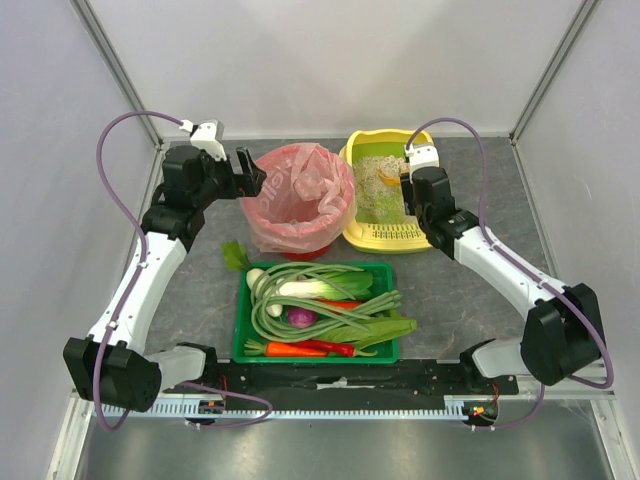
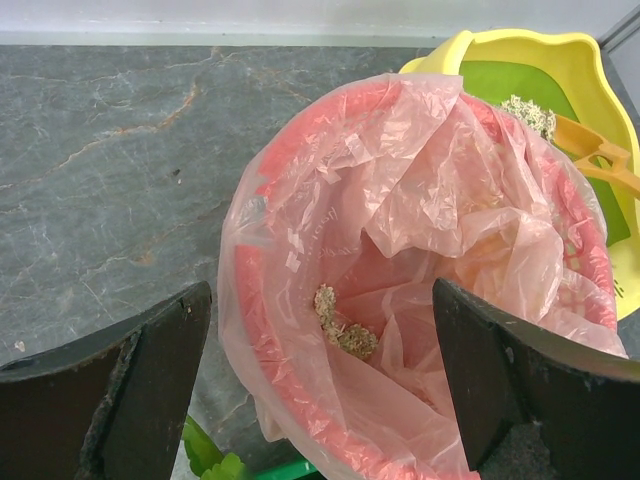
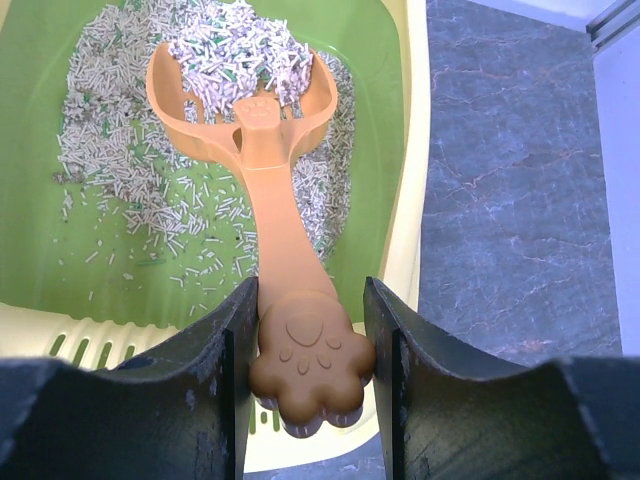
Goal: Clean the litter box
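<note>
The yellow litter box (image 1: 372, 236) with green lining and pale litter stands at the back right; it also shows in the right wrist view (image 3: 410, 160) and the left wrist view (image 2: 530, 50). My right gripper (image 3: 312, 360) is shut on the paw-shaped handle of an orange scoop (image 3: 275, 215). The scoop's bowl holds a heap of litter over the box. My left gripper (image 2: 320, 385) is open and empty, just left of the red bin (image 1: 300, 200) with its pink bag (image 2: 420, 250). Two litter clumps (image 2: 340, 325) lie inside the bag.
A green tray (image 1: 318, 352) of vegetables sits at the near middle, in front of the bin. White walls and metal posts close in the table at the back and sides.
</note>
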Robot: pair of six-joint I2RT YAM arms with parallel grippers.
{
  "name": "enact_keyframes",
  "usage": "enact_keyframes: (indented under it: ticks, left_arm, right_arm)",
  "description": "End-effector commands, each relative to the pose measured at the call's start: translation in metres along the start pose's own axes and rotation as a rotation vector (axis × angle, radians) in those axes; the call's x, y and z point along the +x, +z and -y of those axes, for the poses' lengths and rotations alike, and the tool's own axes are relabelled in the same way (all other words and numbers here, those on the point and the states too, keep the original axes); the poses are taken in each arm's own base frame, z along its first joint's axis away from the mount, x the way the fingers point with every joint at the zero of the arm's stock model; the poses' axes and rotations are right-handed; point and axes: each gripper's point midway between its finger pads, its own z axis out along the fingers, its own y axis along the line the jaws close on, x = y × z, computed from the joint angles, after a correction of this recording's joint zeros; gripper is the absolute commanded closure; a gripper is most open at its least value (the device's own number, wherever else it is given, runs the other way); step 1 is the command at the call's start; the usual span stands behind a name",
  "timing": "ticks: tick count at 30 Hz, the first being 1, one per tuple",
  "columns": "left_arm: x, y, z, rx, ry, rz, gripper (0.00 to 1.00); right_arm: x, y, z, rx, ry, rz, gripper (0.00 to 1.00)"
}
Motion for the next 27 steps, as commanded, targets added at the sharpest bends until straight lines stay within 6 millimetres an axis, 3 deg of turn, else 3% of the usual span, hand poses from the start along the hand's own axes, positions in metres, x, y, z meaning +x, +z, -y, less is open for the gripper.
enact_keyframes:
  ticks: [1,2,5,9,12,15,19,22,25,27]
  left_arm:
    - [-0.023,-0.002,0.008,0.032,-0.021,0.062,0.03]
    - [-0.024,-0.003,0.008,0.031,-0.022,0.064,0.03]
    - [-0.023,-0.004,0.009,0.035,-0.026,0.065,0.03]
    - [-0.024,-0.006,0.009,0.032,-0.025,0.069,0.03]
    - [-0.022,-0.007,0.010,0.041,-0.025,0.066,0.03]
    - [-0.022,-0.008,0.010,0.039,-0.030,0.070,0.03]
    - [-0.022,-0.008,0.012,0.050,-0.032,0.069,0.03]
    - [-0.023,-0.010,0.011,0.044,-0.031,0.077,0.03]
    - [-0.020,-0.009,0.012,0.048,-0.029,0.068,0.03]
    - [-0.019,-0.010,0.011,0.043,-0.031,0.067,0.03]
  right_arm:
    - [-0.018,-0.007,0.008,0.031,0.033,0.058,1.00]
    - [-0.017,-0.008,0.012,0.051,0.045,0.059,1.00]
    - [-0.019,-0.008,-0.012,-0.077,-0.019,0.057,1.00]
    - [-0.009,-0.010,0.012,0.064,-0.018,0.033,1.00]
    - [-0.023,-0.017,-0.026,-0.113,-0.064,0.078,1.00]
    - [-0.008,-0.014,0.004,0.059,-0.022,0.036,1.00]
    - [-0.013,-0.018,-0.028,-0.094,-0.067,0.052,1.00]
    - [-0.003,-0.019,0.006,0.084,-0.031,0.026,1.00]
    - [-0.014,-0.024,-0.033,-0.122,-0.076,0.070,1.00]
    - [-0.009,-0.024,-0.015,0.009,-0.092,0.044,1.00]
